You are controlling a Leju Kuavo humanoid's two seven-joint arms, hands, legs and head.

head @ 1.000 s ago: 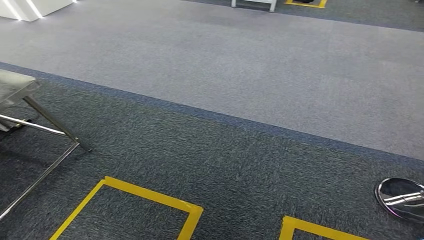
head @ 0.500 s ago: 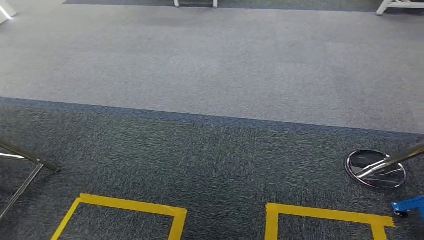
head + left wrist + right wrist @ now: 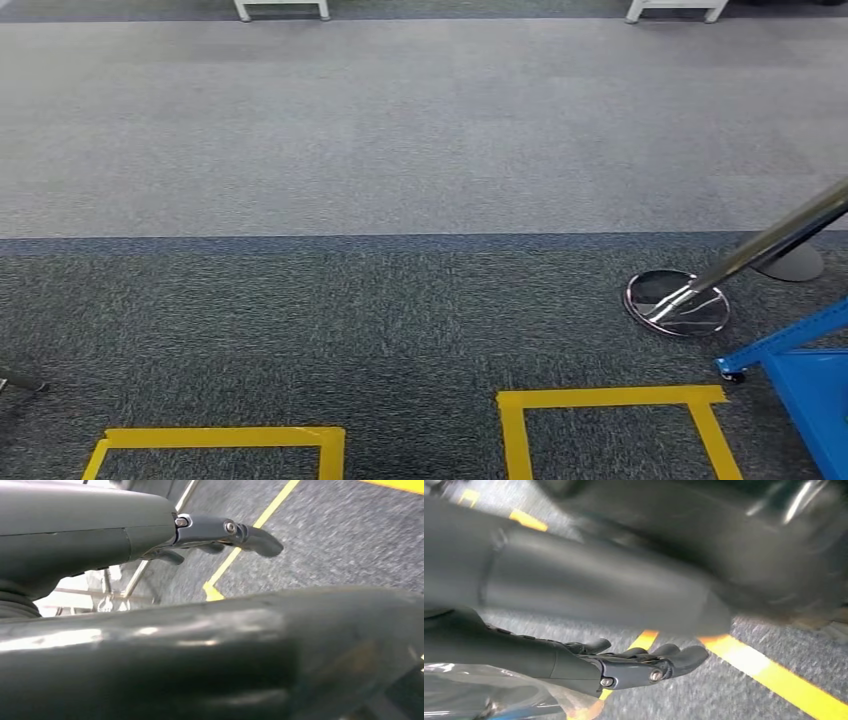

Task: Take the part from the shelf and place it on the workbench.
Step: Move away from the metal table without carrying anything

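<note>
Left hand (image 3: 220, 532) hangs over the carpet (image 3: 420, 130), fingers loosely extended, holding nothing. Right hand (image 3: 639, 665) has its fingers apart too, with clear plastic (image 3: 469, 690), possibly the bagged part, just beside it; whether it is gripped is unclear.

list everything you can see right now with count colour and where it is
carpet floor: one, dark grey near, lighter grey band farther off
tape squares: two, yellow, on the dark carpet close to the robot
stanchion pole: one, chrome, leaning in from the right onto its round base
second round base: one, grey, just behind the pole
blue frame: one, blue, far right on a small wheel
white furniture legs: two sets, white, far edge of the floor
left robot hand: one, dark grey, fingers loosely extended, holding nothing
right robot hand: one, dark grey, fingers apart, clear plastic beside it, hold unclear
</note>
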